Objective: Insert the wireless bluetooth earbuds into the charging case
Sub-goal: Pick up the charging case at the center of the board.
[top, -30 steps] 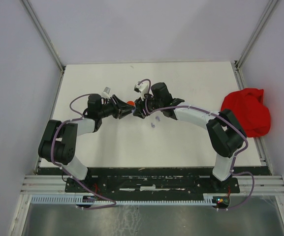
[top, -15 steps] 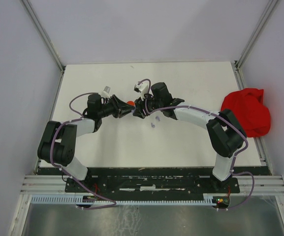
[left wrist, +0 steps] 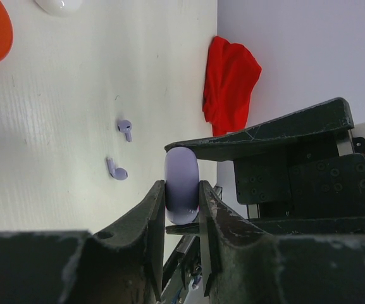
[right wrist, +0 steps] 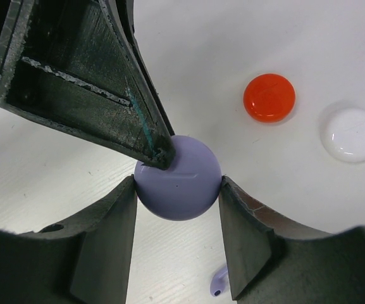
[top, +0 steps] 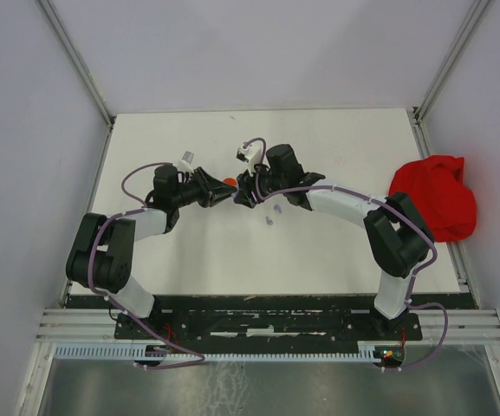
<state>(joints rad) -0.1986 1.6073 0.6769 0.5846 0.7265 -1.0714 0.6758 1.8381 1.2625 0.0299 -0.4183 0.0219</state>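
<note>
Between the fingertips of the left gripper (left wrist: 181, 196) sits the purple charging case (left wrist: 181, 168), pinched across its two flat faces. The right gripper (right wrist: 178, 196) clasps the same case around its round rim, so both are grasping it, lifted off the tabletop (left wrist: 55, 114). No gap shows in the case, so the step in hand looks like getting it open or passing it from one gripper to the other. The two purple earbuds (left wrist: 125, 128) lie loose on the tabletop just past the left gripper's tips. Next, the lid probably has to be parted without the case slipping, which would free one gripper to fetch an earbud. Further beyond the right gripper rest a red case (right wrist: 269, 97) and a white case (right wrist: 353, 134), and a red cloth (left wrist: 229, 82) lies farthest off.
</note>
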